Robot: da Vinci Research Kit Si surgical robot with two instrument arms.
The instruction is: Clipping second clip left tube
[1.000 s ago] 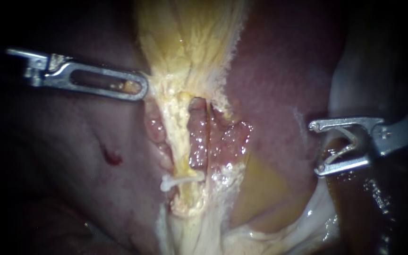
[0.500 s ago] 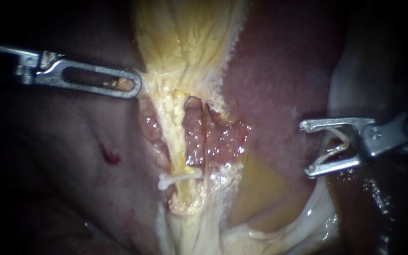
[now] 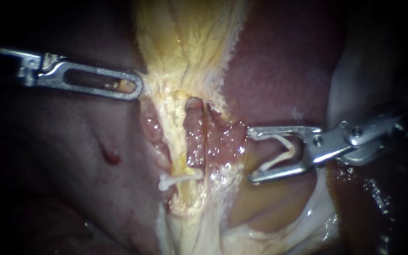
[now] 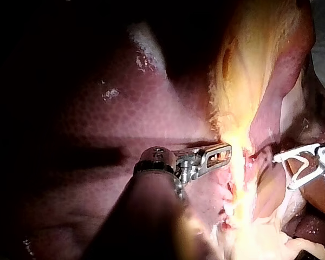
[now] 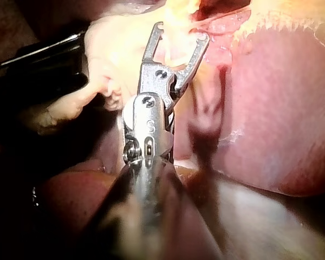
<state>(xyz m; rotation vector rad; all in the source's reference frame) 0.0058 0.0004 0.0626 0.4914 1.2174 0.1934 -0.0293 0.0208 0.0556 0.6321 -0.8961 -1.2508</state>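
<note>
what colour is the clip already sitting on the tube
White. The clip shows best in the endoscope view.

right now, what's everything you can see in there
liver: one, dark red, on both sides of the tube
yellow tissue: one sheet, pale yellow, top centre
left tube: one, pale yellow, running down the middle
clip on tube: one, white, across the left tube, low down
loaded clip: one, white, open, right of the tube, not touching it
left instrument: one, metal, jaws shut on the yellow tissue's edge
right instrument: one, metal, jaws holding the loaded clip
</note>
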